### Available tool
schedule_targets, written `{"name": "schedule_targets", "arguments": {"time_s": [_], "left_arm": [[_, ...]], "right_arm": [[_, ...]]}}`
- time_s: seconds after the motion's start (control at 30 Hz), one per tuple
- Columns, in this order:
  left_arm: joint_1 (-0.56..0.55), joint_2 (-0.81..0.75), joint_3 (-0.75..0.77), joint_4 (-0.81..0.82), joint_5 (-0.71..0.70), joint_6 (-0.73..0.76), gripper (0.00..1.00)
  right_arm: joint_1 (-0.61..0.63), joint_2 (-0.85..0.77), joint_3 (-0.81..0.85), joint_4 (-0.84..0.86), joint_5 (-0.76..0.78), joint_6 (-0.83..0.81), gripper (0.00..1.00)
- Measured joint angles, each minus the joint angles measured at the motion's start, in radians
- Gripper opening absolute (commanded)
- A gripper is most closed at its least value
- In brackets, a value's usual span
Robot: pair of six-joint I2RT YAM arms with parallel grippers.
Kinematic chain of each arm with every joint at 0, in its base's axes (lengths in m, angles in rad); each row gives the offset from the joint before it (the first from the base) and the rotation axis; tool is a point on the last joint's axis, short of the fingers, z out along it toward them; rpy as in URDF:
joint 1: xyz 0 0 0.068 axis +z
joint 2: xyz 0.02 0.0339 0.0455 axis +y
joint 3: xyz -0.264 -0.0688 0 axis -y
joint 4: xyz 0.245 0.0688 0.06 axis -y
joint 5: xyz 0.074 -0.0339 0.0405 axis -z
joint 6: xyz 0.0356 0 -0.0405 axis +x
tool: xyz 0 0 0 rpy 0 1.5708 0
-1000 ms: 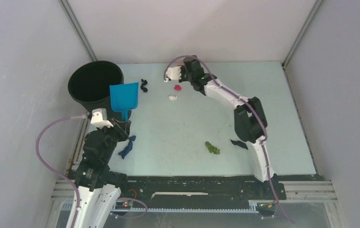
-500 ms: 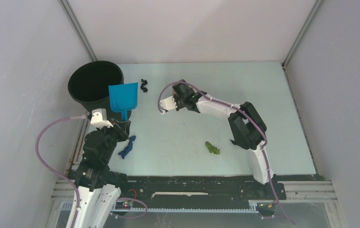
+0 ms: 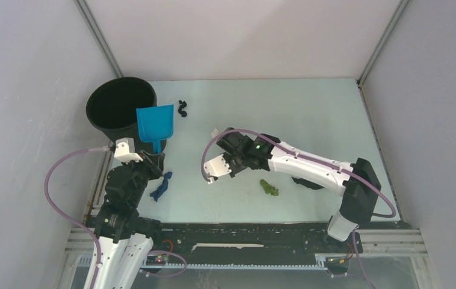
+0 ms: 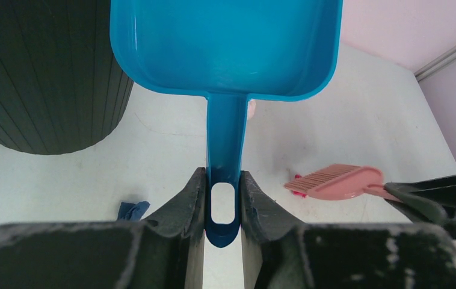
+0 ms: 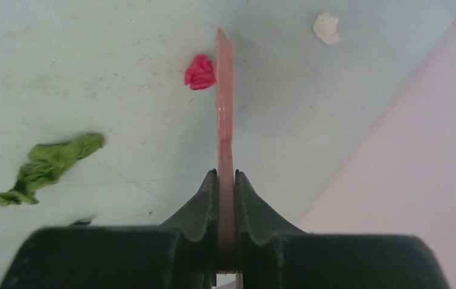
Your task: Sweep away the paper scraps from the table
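Observation:
My left gripper (image 4: 222, 201) is shut on the handle of the blue dustpan (image 4: 225, 42), which points away beside the bin; from above this gripper (image 3: 156, 158) is at the table's left edge. My right gripper (image 5: 225, 174) is shut on the pink brush (image 5: 224, 96), whose head (image 4: 337, 182) rests low over the table (image 3: 310, 120). A red scrap (image 5: 200, 72) lies against the brush, a white one (image 5: 326, 28) beyond it. A green scrap (image 3: 268, 187) sits right of the right gripper (image 3: 228, 162). A dark blue scrap (image 3: 161, 186) lies by the left arm.
A black bin (image 3: 120, 108) stands at the far left corner, just behind the dustpan (image 3: 155, 123). A black scrap (image 3: 182, 108) lies right of the bin, another dark one (image 3: 305, 182) under the right forearm. Grey walls enclose the table; a black rail runs along the near edge.
The right arm has swung the brush from the far middle toward the near middle of the table, dragging the red and white scraps along. The left arm and dustpan have stayed put.

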Motion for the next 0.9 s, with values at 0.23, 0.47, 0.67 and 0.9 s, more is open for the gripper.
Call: {"name": "schedule_targets", "arguments": {"time_s": [0.23, 0.47, 0.67, 0.9], "left_arm": [[0.000, -0.016, 0.000, -0.002, -0.012, 0.000, 0.00], [0.000, -0.014, 0.000, -0.006, -0.011, -0.004, 0.00], [0.000, -0.013, 0.000, -0.007, -0.029, -0.008, 0.00], [0.000, 0.019, 0.000, -0.012, -0.048, -0.008, 0.00]], "right_arm": [[-0.134, 0.108, 0.416, -0.100, -0.127, 0.402, 0.00], [-0.285, 0.223, 0.716, 0.066, -0.317, 1.004, 0.00], [-0.321, 0.492, 0.914, 0.256, -0.505, 1.487, 0.00], [-0.369, 0.785, 1.011, 0.424, -0.549, 1.813, 0.00]]}}
